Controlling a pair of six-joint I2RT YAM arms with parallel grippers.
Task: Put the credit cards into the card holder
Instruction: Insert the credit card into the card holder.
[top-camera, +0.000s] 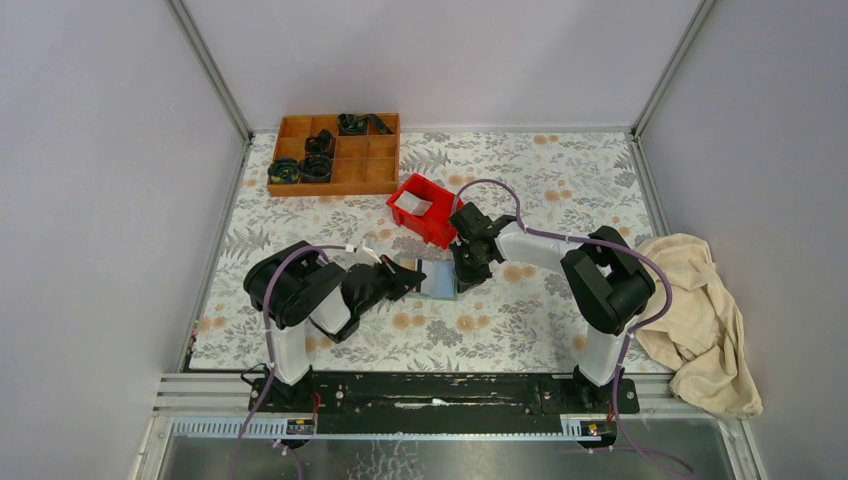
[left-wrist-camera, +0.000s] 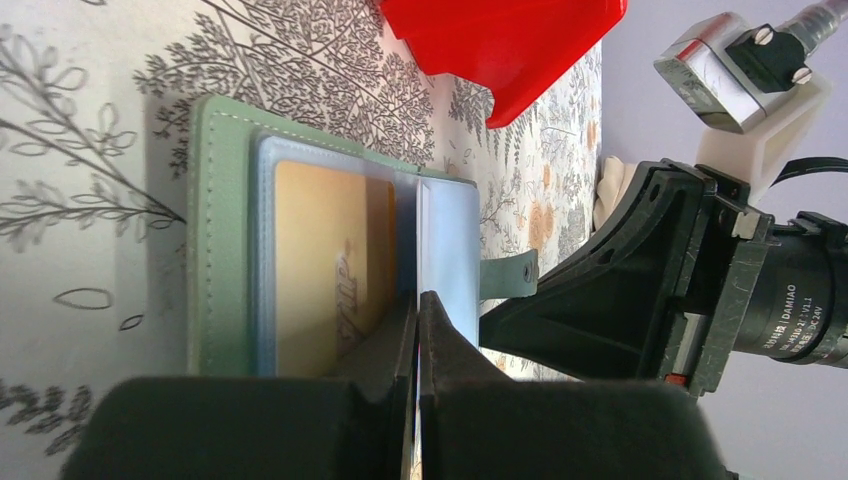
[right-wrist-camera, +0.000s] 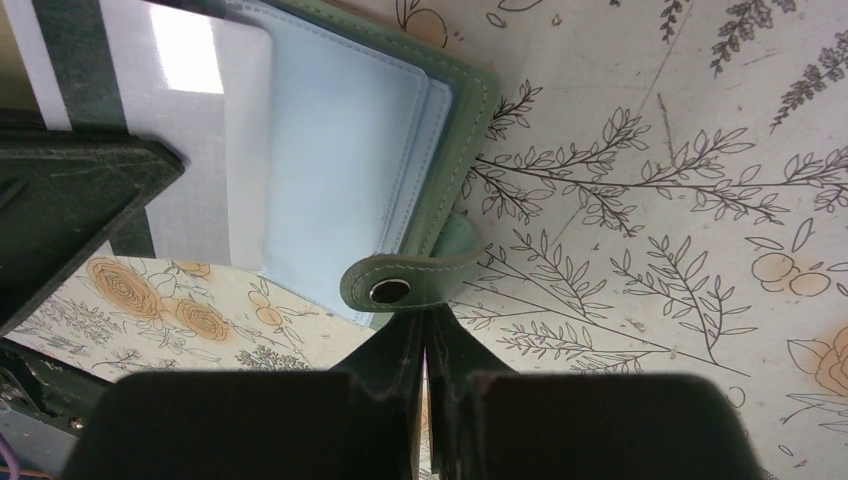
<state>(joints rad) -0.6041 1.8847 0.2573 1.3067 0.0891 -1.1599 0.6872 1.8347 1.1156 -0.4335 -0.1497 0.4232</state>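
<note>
The card holder (left-wrist-camera: 205, 250) lies open on the floral counter (top-camera: 520, 170), between the two arms and just nearer than the red bin (top-camera: 440, 222). A yellow-tan card (left-wrist-camera: 320, 260) sits inside a clear pocket on one half, while the pale inner leaves on the other half look unfilled. The left gripper (left-wrist-camera: 418, 310) holds a white card with a dark stripe at the holder's inner leaves. The right gripper (right-wrist-camera: 425, 330) is all but closed, its tips against the snap strap (right-wrist-camera: 400, 285) at the holder's far edge, seemingly steadying it. A whitish card (top-camera: 413, 205) appears to lie in the red bin. So one card looks stowed and a second is being put in. The next move probably calls for the right gripper to keep the holder steady while the left finishes putting in its card and lets go.
</note>
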